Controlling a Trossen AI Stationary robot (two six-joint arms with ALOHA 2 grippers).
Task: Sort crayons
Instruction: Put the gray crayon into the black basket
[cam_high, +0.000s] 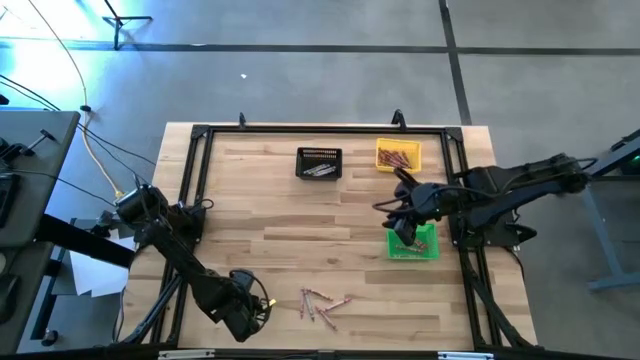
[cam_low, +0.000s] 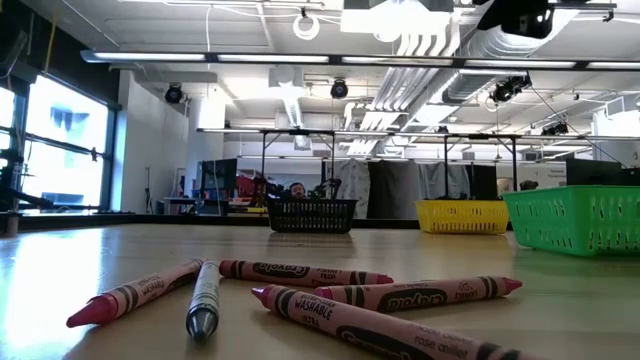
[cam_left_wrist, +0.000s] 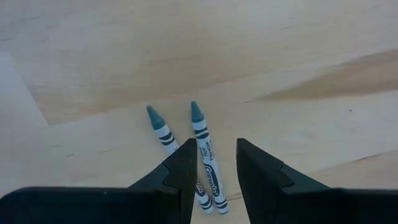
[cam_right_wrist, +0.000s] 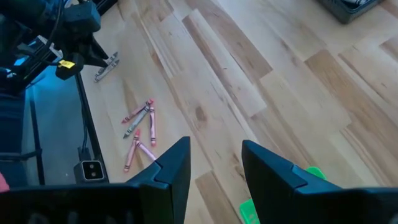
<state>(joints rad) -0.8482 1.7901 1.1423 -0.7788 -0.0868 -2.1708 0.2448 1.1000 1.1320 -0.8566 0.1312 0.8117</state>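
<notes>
**Three mesh bins on a wooden worktop, loose crayons at its near edge**

The green bin (cam_high: 428, 243) is the landmark. It is a small plastic basket with lattice walls; the right gripper (cam_high: 404, 233) hangs over its rim, jaws parted and holding nothing, and a few reddish crayons lie inside. Beyond the green bin, toward the worktop's far edge, the yellow bin (cam_high: 397, 155) holds several reddish sticks. Beside that one, well apart from the green bin, the black bin (cam_high: 319, 162) holds a few pale grey sticks.

The loose crayons (cam_high: 322, 302) lie in a small scatter well away from the green bin, near the front edge of the pale plank worktop (cam_high: 300, 220). They are thin paper-wrapped sticks with pointed tips, mostly reddish-pink, one grey with a white label.

The left gripper (cam_high: 252, 310) sits just beside that scatter, jaws released, over two blue-grey crayons (cam_left_wrist: 205, 155) lying almost parallel.
</notes>
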